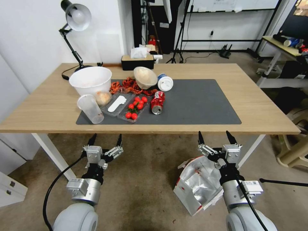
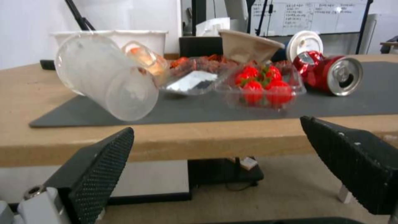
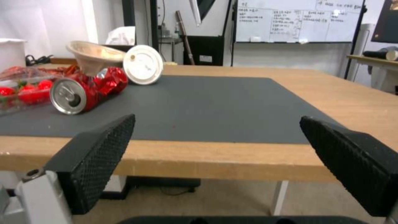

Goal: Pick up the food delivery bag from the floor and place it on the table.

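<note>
Left half of the mat: white bowl (image 1: 90, 81), tipped clear cup (image 1: 90, 109) at the near left corner, tomato tray (image 1: 134, 109), crushed red can (image 1: 157, 102) on its side, beige bowl (image 1: 145, 77), lidded cup (image 1: 165, 82) lying down. Far edge: tissue box (image 1: 137, 60), lamp (image 1: 74, 19) at far left.

Red-trimmed white food delivery bag (image 1: 195, 187); dark grey mat (image 1: 195, 102)

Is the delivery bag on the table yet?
No, the delivery bag lies on the floor beside the right arm, below the table edge.
</note>
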{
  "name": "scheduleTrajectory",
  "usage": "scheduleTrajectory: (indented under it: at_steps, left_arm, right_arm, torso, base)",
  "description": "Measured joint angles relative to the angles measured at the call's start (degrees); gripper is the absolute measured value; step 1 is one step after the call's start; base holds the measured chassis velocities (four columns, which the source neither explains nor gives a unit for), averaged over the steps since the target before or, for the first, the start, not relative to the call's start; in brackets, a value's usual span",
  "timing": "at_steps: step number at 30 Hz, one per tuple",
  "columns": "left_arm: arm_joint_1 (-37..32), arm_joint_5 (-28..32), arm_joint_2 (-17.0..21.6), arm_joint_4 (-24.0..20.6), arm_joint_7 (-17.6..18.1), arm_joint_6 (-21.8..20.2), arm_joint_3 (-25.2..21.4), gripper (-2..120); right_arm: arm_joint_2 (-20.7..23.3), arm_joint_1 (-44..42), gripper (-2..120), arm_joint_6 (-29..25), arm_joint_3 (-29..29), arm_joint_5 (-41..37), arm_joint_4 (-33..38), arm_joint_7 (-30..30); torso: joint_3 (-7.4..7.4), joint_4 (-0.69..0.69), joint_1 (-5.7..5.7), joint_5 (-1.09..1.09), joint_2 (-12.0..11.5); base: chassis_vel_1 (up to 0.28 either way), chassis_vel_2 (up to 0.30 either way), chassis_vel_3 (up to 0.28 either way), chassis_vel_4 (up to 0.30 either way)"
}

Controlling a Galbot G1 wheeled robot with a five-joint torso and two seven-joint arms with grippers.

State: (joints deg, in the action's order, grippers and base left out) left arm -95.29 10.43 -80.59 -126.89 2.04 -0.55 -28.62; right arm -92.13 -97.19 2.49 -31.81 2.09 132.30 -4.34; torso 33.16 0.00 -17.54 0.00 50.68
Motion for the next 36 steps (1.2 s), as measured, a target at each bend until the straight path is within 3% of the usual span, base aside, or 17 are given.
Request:
scheduleTrajectory:
  at_steps: [36]
  left_arm:
    - [0.2,-1.2,-1.1,2.1,-1.2,0.0,0.2,99]
  right_arm:
    - [0.0,-0.3,100,-0.4,0.1,0.4,-1.2,0.4]
  torso:
    - [-5.40,0.00,3.88,0.00,-9.3]
  base:
    - [0.000,0.000,0.000,0.000]
